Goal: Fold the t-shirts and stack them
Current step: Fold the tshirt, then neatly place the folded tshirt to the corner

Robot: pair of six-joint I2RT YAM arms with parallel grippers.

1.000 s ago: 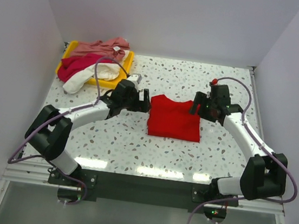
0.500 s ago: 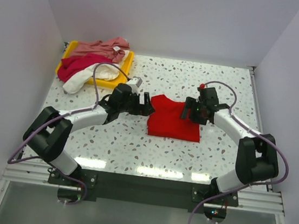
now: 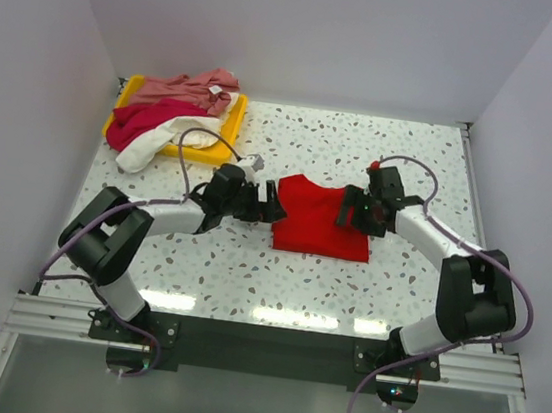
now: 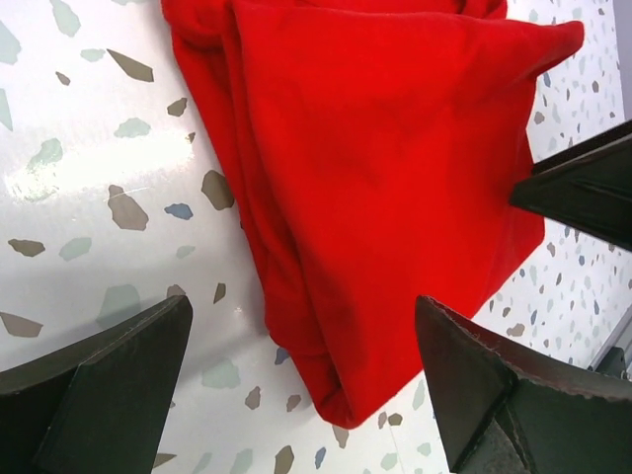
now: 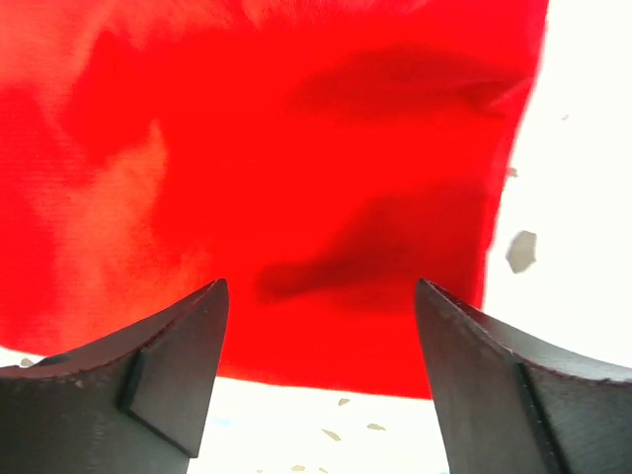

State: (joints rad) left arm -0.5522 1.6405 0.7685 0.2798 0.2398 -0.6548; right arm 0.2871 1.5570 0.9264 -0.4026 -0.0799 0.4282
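Left tool point(image 3: 264, 205) and right tool point(image 3: 351, 213), both agape and empty, have moved in on the mid-worktop red t-shirt point(image 3: 314, 226), likely to fold.

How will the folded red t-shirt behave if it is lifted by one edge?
The red t-shirt is soft cloth with loose layers at its edge, so it would likely droop and unfold. Pushed on the glossy table, it would probably wrinkle rather than slide whole.
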